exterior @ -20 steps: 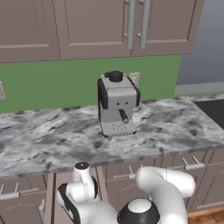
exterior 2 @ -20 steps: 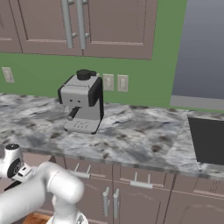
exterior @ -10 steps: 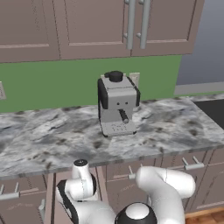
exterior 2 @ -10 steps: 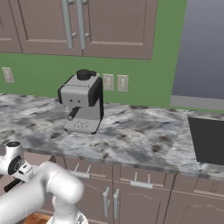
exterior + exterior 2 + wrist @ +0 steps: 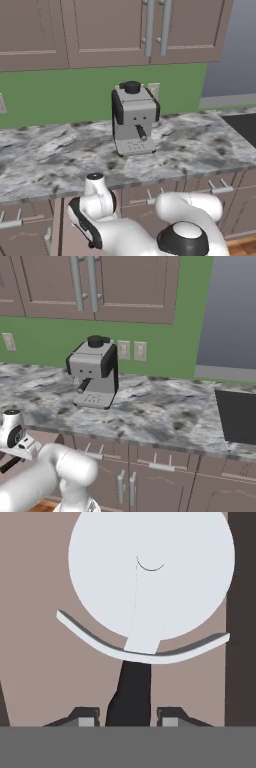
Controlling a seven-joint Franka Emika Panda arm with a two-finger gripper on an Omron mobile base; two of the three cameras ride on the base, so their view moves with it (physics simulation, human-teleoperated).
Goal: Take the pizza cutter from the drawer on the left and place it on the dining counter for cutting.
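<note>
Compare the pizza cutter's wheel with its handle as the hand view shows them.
The wheel is a big, pale, round disc; the handle is narrow, dark and straight. The wheel lies clear of the gripper; the handle runs down between its jaws, which stand close on either side. Both belong to the pizza cutter, held over the drawer floor.

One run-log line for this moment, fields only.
phase: grasp | hand: shut on black handle of round-bladed pizza cutter | cutter: lifted above brown drawer floor | placing: not yet done
</note>
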